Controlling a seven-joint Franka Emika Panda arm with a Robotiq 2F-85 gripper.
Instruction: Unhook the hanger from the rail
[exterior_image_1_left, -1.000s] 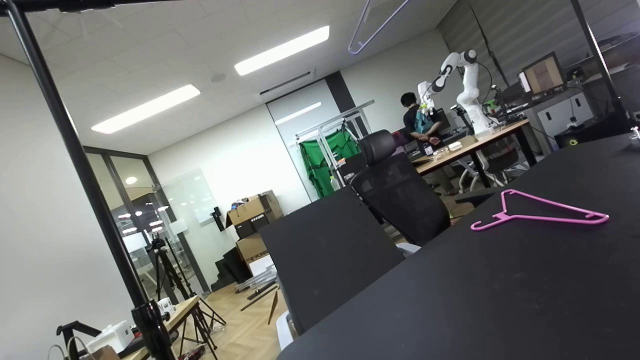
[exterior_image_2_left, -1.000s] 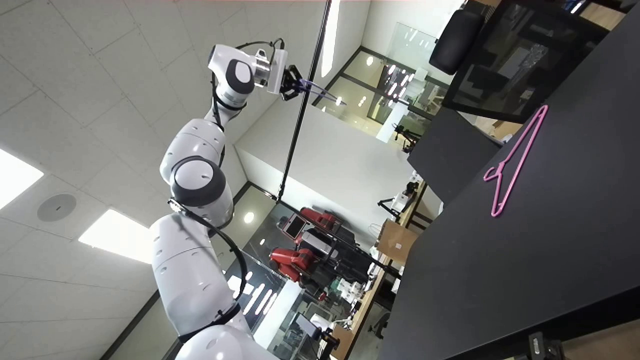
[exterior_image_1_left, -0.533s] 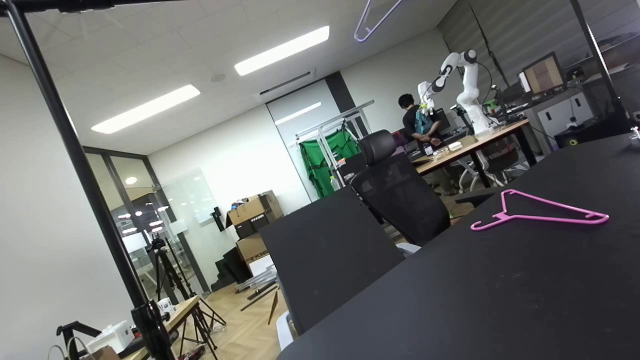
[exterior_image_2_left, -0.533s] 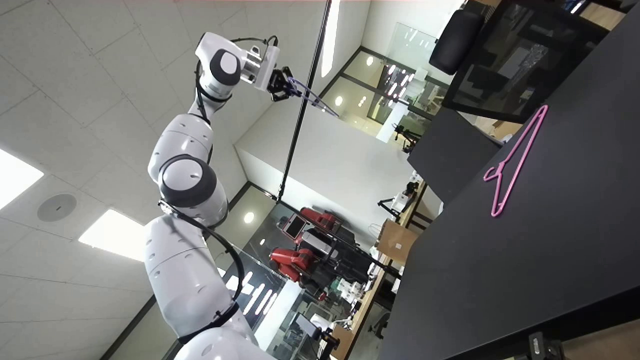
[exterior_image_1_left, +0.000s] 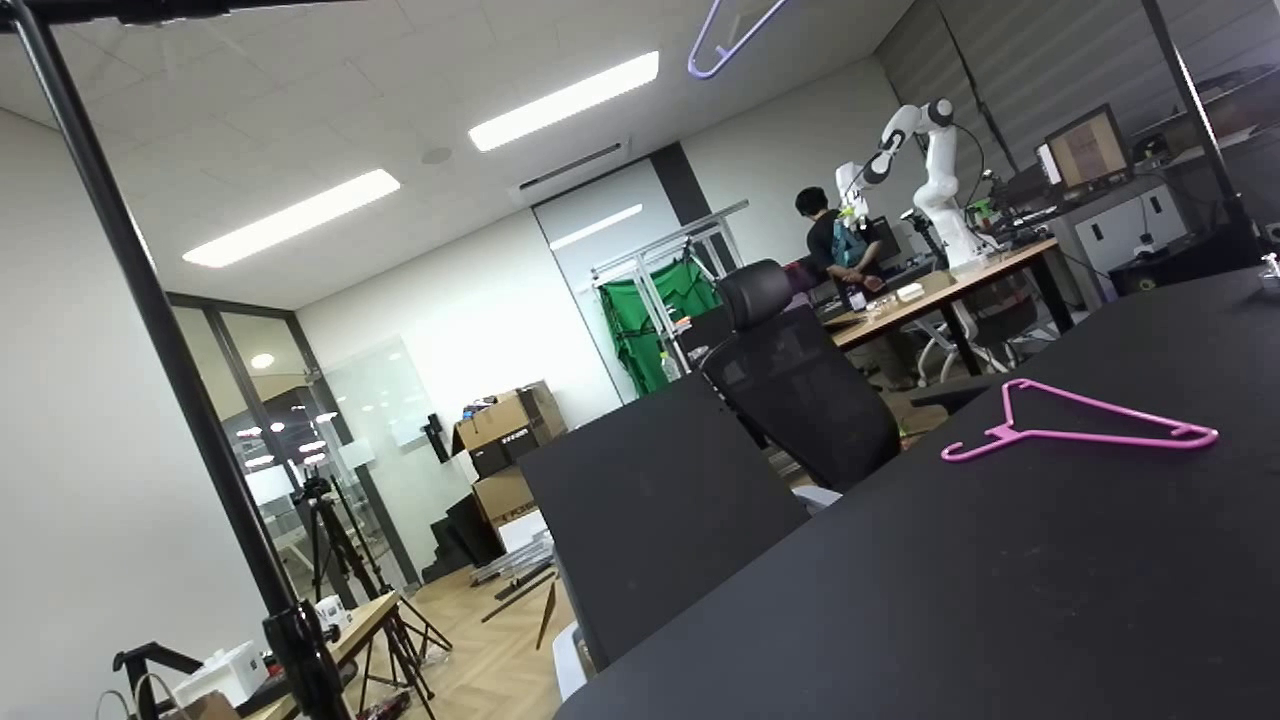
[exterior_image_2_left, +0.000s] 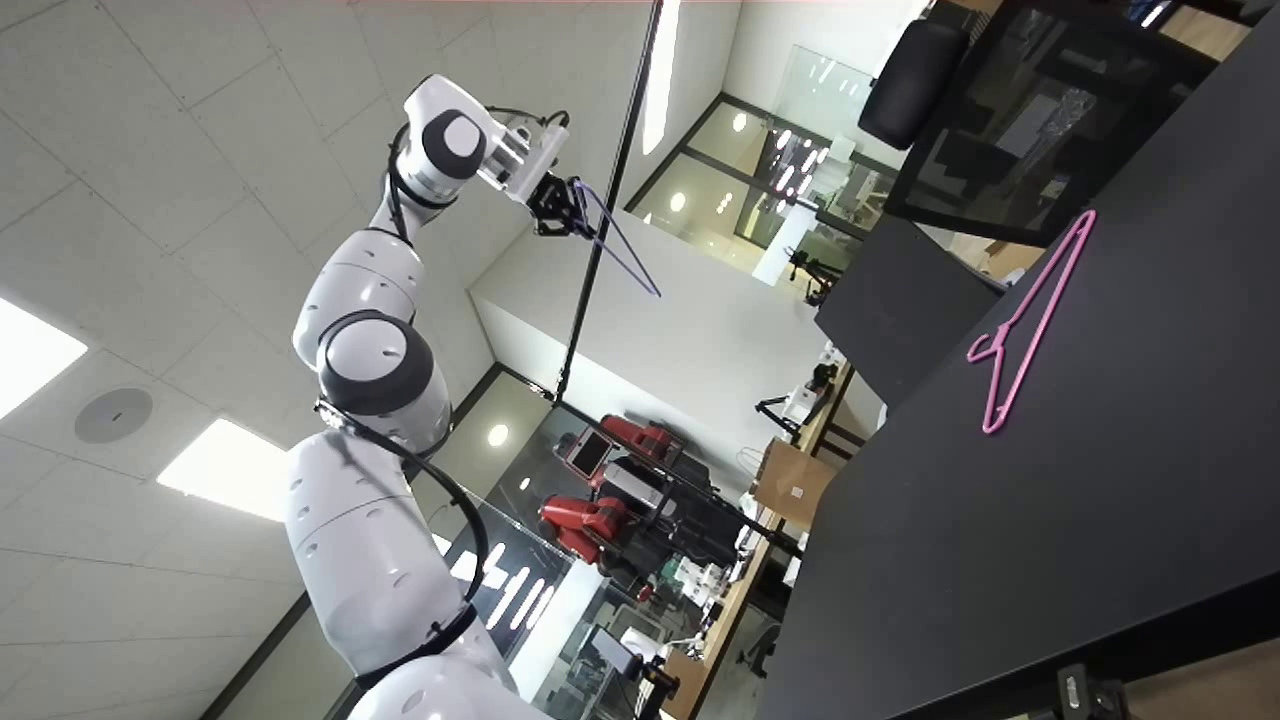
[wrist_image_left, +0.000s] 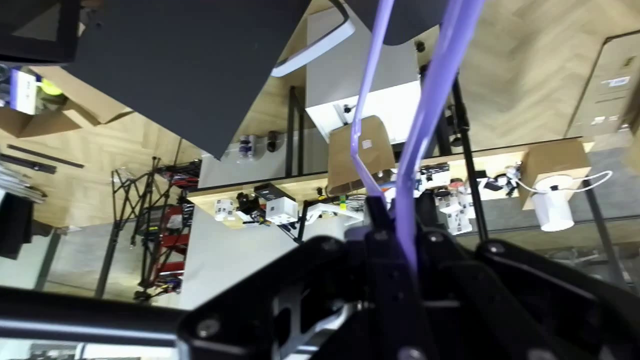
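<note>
With the gripper (wrist_image_left: 401, 207) closed right down on the lavender hanger (wrist_image_left: 433, 100), which overlapped the rail (exterior_image_2_left: 632, 100) in an exterior view, unhooking seemed in hand; whether it was off the rail was unclear, so the next move likely called for easing it clear.

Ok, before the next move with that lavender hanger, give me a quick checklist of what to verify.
1. Gripper shut on the lavender hanger: ok, the wrist view shows it gripped.
2. Hook free of the rail: cannot tell; the hook can't be made out, and hanger and rail overlap in an exterior view.
3. Lavender hanger clear of the black table: ok, it is up in the air.
4. Pink hanger out of the way: looks ok, lying on the table.
5. Person at a distance: looks ok, in the background.
</note>
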